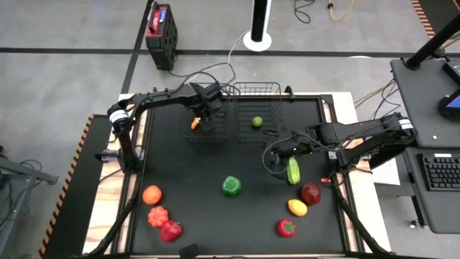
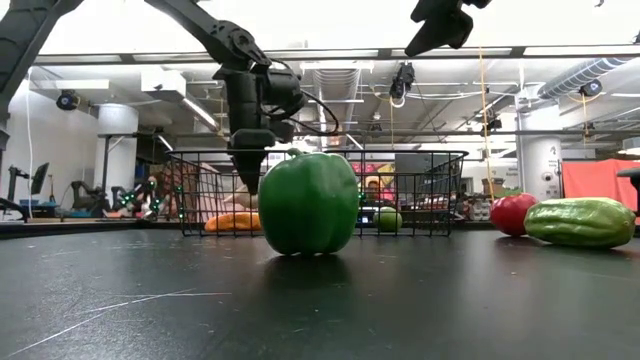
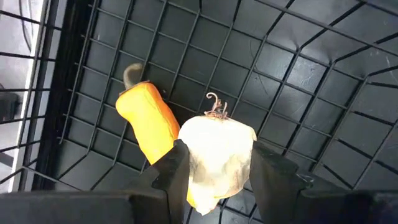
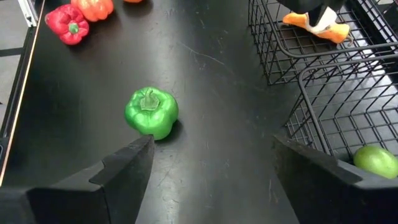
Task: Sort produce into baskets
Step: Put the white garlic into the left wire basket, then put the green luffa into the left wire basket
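Observation:
My left gripper (image 1: 202, 109) reaches down into the left wire basket (image 1: 215, 133) at the table's far side and is shut on a white garlic bulb (image 3: 217, 152). An orange pepper (image 3: 144, 121) lies on that basket's floor beside the garlic. A green round fruit (image 1: 256, 121) lies in the right basket (image 1: 267, 91). My right gripper (image 4: 211, 168) is open and empty above the table, just left of the cucumber (image 1: 293, 170). A green pepper (image 1: 231, 186) stands at mid-table. My left gripper pinches the garlic bulb's two opposite sides (image 3: 189, 163) between its two fingers (image 3: 173, 174), from above, pointing down into the basket. The bulb's curly stem tip (image 3: 216, 106) points away from the gripper, toward the basket floor. Whether the bulb touches the floor or the orange pepper, I cannot tell.
Near the right front lie a dark red apple (image 1: 310, 193), a lemon (image 1: 297, 208) and a red pepper (image 1: 286, 228). At the left front lie an orange fruit (image 1: 152, 195), a ribbed red piece (image 1: 158, 216) and a red pepper (image 1: 171, 230).

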Controlling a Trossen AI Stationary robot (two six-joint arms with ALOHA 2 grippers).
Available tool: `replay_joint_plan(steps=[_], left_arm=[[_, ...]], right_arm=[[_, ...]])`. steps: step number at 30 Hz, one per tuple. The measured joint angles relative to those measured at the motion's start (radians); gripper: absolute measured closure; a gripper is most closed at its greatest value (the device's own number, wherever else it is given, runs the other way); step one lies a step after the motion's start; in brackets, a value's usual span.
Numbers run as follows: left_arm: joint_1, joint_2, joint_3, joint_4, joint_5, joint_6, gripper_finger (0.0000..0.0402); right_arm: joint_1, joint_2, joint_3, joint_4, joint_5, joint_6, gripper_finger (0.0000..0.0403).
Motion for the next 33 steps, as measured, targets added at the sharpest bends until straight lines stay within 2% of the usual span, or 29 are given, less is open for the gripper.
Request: replay_joint_plan(steps=[9, 21, 33], left_arm=[[0.001, 0.000, 0.000, 0.009, 0.000, -0.005, 0.0270], [0.001, 0.000, 0.000, 0.024, -0.006, -0.035, 0.0214], [0.001, -0.001, 0.002, 0.022, -0.006, -0.050, 0.0190]], right_arm=[[0.000, 0.000, 0.000, 0.000, 0.000, -0.002, 0.0093], [0.000, 0.000, 0.000, 0.000, -0.004, -0.001, 0.0067], [0.000, 0.000, 0.000, 0.000, -0.004, 0.000, 0.0069]])
